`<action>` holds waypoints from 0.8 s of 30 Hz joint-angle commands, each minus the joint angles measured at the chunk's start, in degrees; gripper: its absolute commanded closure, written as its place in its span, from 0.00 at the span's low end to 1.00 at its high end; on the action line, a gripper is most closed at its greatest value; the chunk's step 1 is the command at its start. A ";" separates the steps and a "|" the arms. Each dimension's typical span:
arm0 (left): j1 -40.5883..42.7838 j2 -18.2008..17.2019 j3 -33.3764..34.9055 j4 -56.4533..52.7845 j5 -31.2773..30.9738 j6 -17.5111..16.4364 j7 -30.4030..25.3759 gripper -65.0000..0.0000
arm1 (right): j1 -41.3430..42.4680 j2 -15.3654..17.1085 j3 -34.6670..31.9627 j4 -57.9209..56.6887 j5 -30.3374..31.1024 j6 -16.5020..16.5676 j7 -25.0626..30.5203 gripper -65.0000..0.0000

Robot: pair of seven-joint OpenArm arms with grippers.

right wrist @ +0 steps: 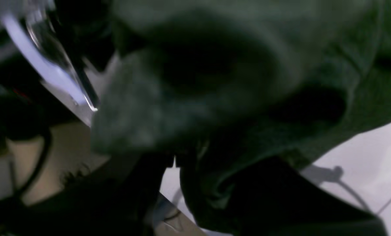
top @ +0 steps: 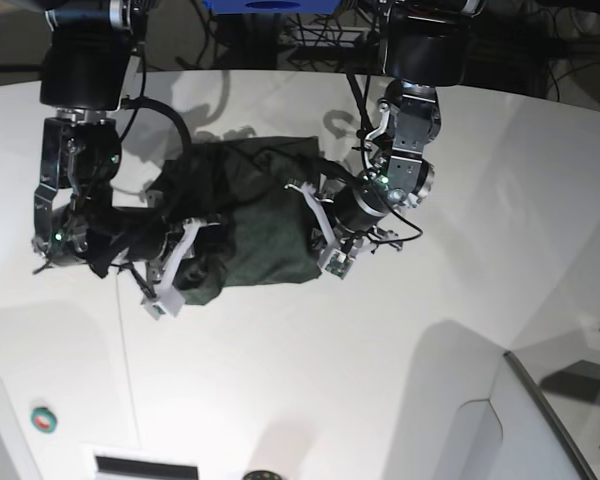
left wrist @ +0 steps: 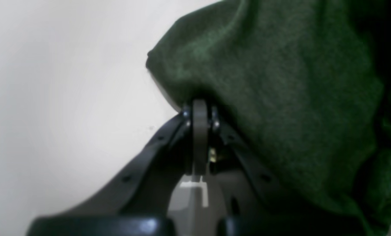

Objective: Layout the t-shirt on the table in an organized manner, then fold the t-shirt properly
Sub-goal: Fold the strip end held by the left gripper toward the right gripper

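Both my arms reach down from the far edge and bend inward toward the middle. My left gripper (left wrist: 200,109) sits on the right side of the base view, wrist angled down and to the left; in its wrist view the jaws are pressed together, empty, at the edge of the t-shirt (left wrist: 280,82). My right gripper (top: 170,270) is on the left side, forearm hanging nearly vertical, wrist turned toward the right and near edge. Its wrist view is blurred; cloth lies bunched over the jaws, and they look clamped on it.
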 commanded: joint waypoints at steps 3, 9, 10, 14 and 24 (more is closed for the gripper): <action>-0.91 0.25 0.14 1.02 -0.84 -0.30 -1.24 1.00 | 1.87 -1.00 -0.13 0.89 1.16 -0.95 0.89 0.96; 0.32 0.16 -0.12 5.95 -0.58 -0.30 -1.07 1.00 | 3.19 -1.26 -0.13 -3.95 1.16 -0.95 0.98 0.96; 0.41 0.08 -0.21 6.30 -0.58 -0.30 -1.07 1.00 | 3.28 -1.35 -0.13 -4.39 1.16 -0.95 1.59 0.96; 0.58 -0.72 -0.30 7.53 -0.49 -0.30 2.80 1.00 | 3.28 -1.26 -4.09 -4.92 1.16 -1.12 4.94 0.96; 5.24 -8.01 -0.38 14.74 -0.49 -0.30 7.02 1.00 | 3.28 -2.58 -6.46 -4.92 1.33 -4.90 6.25 0.81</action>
